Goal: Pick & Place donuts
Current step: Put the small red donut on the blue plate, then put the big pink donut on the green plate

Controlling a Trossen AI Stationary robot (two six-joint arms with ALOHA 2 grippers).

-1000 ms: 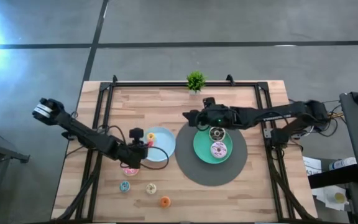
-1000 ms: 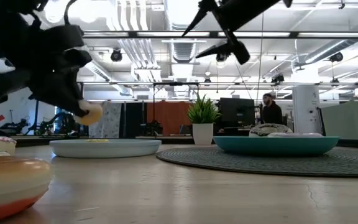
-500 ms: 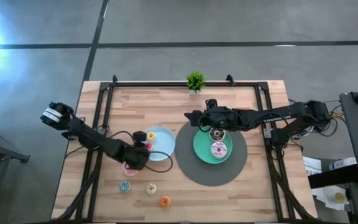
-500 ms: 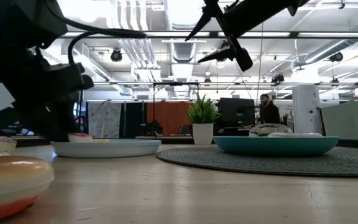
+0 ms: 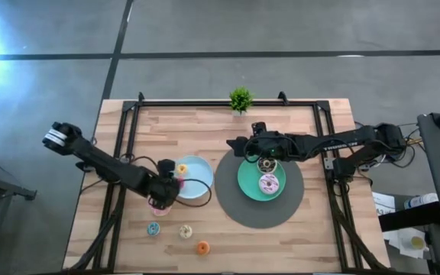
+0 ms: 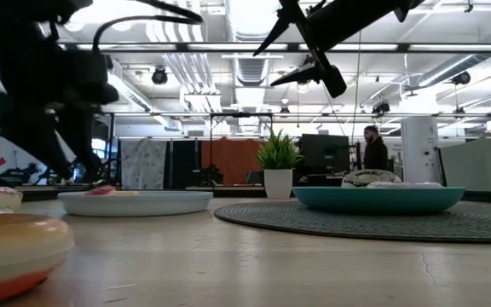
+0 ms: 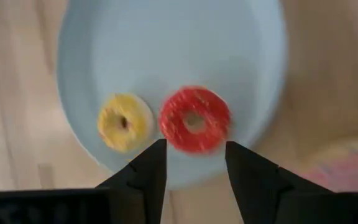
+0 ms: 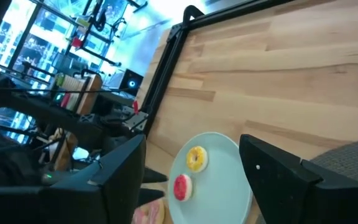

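Observation:
A red donut (image 7: 195, 119) and a yellow donut (image 7: 124, 122) lie flat side by side on the light-blue plate (image 5: 198, 177). My left gripper (image 7: 194, 163) hovers open just above the plate's near-left rim, the red donut ahead of its fingertips and untouched. A green plate (image 5: 252, 183) holds a chocolate donut (image 5: 266, 163) and a pale-pink donut (image 5: 268, 183). My right gripper (image 5: 244, 148) hangs open above the green plate's far-left edge, empty. Pink (image 5: 159, 208), teal (image 5: 153, 228), cream (image 5: 186, 231) and orange (image 5: 202, 247) donuts lie on the table.
The green plate sits on a round dark-grey mat (image 5: 258, 214). A small potted plant (image 5: 241, 99) stands at the far edge. Black rails (image 5: 128, 137) run along the table's left, right and far sides. A person (image 6: 373, 147) stands in the room behind.
My left gripper carried a donut down to the light-blue plate's near-left part, then opened and let go. The red donut now lies on the plate beside the yellow one, and the gripper has drawn back a little from it.

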